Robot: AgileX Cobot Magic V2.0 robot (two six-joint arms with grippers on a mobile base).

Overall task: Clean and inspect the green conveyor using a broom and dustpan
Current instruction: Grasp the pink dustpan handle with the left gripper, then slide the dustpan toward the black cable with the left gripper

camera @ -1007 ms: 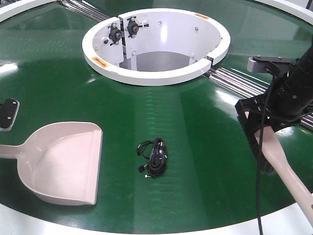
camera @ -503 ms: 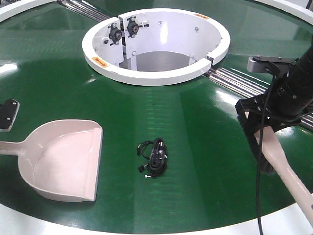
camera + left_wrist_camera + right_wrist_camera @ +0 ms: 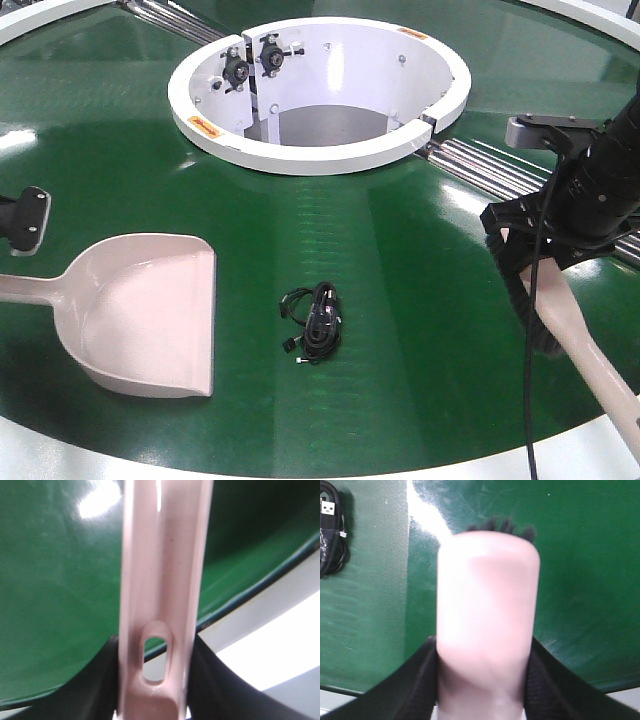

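Exterior front-facing view: shows dustpan point(image 3: 150, 315) low on green conveyor point(image 3: 420, 300), left of centre, mouth toward black cable bundle point(image 3: 315, 322), apart from it. Left tool point(image 3: 155, 690): closed tight around dustpan handle, beside its hole. Right tool point(image 3: 545, 250): closed tight around broom point(image 3: 585, 350), bristles down at right of belt, well apart from cable. Likely risks: tangling of loops in bristles; cable sliding past pan lip through tilt or gap.
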